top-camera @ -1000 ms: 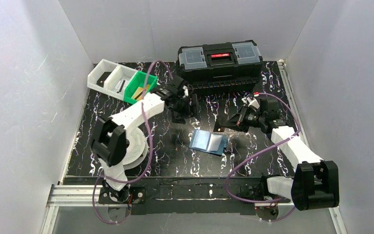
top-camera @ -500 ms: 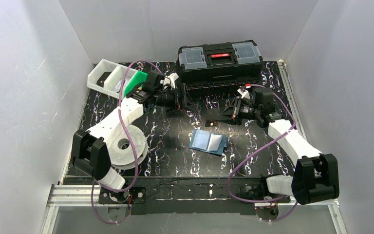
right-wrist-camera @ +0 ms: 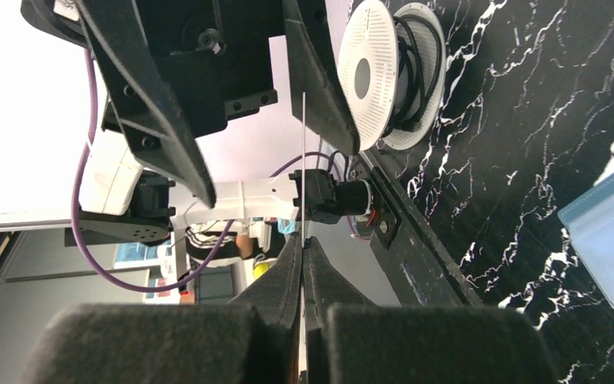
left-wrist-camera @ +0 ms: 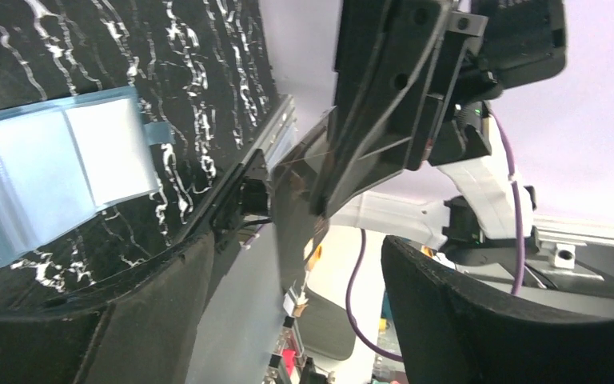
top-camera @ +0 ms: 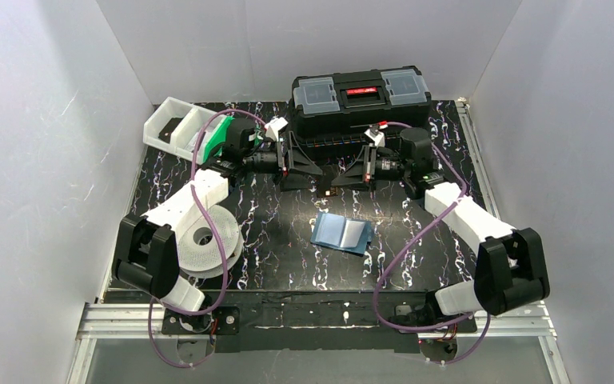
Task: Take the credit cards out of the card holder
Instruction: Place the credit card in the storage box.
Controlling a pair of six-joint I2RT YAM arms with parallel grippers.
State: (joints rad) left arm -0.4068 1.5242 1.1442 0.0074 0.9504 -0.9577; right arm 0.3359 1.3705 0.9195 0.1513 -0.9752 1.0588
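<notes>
Both arms meet at one credit card.
The right fingers pinch it edge-on; the left fingers stand spread either side. The blue card holder lies open on the counter.

A black toolbox stands at the back, green bin to its left.

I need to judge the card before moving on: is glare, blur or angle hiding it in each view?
Right wrist: card edge-on, a hairline against a washed-out bright wall; right fingers out of focus. Left wrist: left fingers blurred, holder fairly sharp. Top: even light, card too small to tell.
</notes>
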